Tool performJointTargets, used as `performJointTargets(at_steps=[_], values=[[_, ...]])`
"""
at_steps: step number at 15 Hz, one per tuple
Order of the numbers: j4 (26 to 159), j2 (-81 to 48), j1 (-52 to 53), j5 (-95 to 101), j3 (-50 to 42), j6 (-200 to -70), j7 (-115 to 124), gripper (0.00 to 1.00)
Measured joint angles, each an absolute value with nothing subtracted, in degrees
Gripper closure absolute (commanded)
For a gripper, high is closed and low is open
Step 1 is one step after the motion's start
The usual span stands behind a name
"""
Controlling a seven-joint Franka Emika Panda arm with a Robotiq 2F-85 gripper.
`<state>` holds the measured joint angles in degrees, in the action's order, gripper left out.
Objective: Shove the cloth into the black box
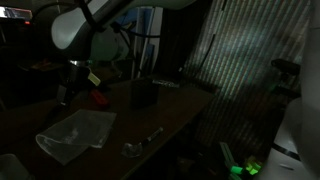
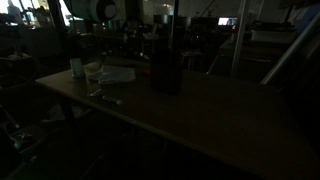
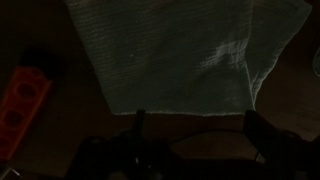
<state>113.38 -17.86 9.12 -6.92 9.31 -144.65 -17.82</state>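
Wrist view: hand wide open; cloth near.

place: probably a lab | evidence: long worktable, cluttered equipment benches behind | dim

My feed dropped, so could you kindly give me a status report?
Pincer open, empty, at the cloth's edge. Cloth flat on table, outside black box. Orange object beside cloth, possibly in the way.

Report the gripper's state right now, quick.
Gripper: open, holding nothing. In the wrist view, the cloth lies flat on the table just beyond its spread fingers.
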Motion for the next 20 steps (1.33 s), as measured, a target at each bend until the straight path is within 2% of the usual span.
performJointTargets(at_steps=[11,12,13,14,20], values=[[109.09,-29.61,9.14,4.35,9.94,-141.35,-18.65,0.00],[108.30,-30.03,9.21,5.14,9.96,-140.26,-18.66,0.25],[107.61,-30.32,9.33,5.80,10.00,-139.10,-18.66,0.27],[106.96,-30.58,9.50,6.27,10.01,-138.14,-18.66,0.33],[105.05,-30.83,10.19,6.57,10.08,-134.92,-18.66,0.79]])
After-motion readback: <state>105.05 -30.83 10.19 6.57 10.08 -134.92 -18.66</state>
